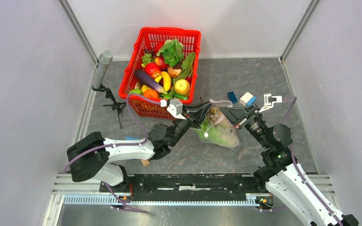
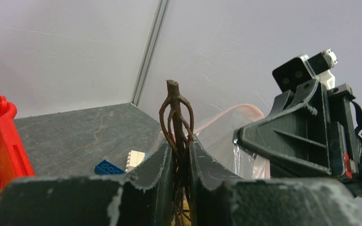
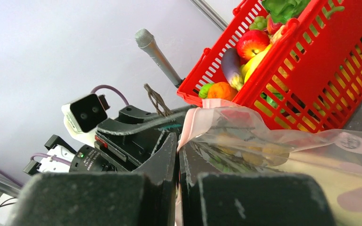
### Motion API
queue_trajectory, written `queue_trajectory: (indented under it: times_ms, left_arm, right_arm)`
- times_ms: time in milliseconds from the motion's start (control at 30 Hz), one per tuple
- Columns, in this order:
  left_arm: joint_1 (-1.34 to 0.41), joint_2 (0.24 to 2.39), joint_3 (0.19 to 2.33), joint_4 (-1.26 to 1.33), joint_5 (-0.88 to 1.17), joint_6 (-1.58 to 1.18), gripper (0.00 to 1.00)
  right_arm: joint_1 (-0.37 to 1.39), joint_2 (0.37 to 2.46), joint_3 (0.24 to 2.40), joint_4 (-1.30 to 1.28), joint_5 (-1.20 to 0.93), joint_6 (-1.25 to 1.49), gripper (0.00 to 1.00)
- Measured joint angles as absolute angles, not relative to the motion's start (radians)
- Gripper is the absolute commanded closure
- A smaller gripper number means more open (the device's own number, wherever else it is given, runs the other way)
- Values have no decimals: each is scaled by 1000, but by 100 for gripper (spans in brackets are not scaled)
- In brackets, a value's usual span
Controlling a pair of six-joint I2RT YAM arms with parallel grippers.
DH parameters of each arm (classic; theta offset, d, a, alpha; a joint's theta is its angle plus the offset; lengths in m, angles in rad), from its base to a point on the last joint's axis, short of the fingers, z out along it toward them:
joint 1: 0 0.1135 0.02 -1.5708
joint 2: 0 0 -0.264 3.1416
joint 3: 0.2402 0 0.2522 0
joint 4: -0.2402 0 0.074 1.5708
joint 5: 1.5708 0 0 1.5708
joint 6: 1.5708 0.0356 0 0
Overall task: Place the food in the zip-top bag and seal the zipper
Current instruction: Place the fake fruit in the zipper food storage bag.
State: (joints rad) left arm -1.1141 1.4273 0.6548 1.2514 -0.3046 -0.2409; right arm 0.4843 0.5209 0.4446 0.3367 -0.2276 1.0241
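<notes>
Left jaws are closed tight on a thin brown stem (image 2: pixel 176 117), which sticks up btwn them. The piece it belongs to is hidden below, only a bit of yellow showing. Right jaws are pinched nearly flat on the zipper (image 3: pixel 193 122), w/ the pink strip running out from btwn the tips. The two sets of jaws face each other across the mouth of the zip-top bag (image 1: pixel 230 136), close together.

The bag hangs above approx mid-surface, a little toward the right edge, just off the near right corner of the red basket (image 1: pixel 141 106). Its mouth faces the far edge and its bottom the near edge. A green-white food piece (image 1: pixel 214 134) is inside. The other food (image 1: pixel 162 70) sits in the basket.

Left arm (image 1: pixel 122 149) runs low from the near-left corner toward ctr, wrist turned far-right. Right arm (image 1: pixel 283 160) rises from the near-right, elbow bent, forearm angled far-left to the bag mouth.
</notes>
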Motion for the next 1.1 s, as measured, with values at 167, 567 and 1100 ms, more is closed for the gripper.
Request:
queue_trajectory:
  times_ms: [167, 567, 1100]
  left_arm:
    - [-1150, 1429, 650, 1253, -332, -196, 96]
    - [-1164, 1480, 743, 1198, -323, -171, 38]
    - [-1155, 1150, 727, 732, -296, -100, 16]
  right_arm:
    - [484, 525, 458, 336, -241, 1025, 94]
    - [484, 521, 458, 387, -258, 1045, 94]
    - [484, 521, 458, 388, -253, 1047, 94]
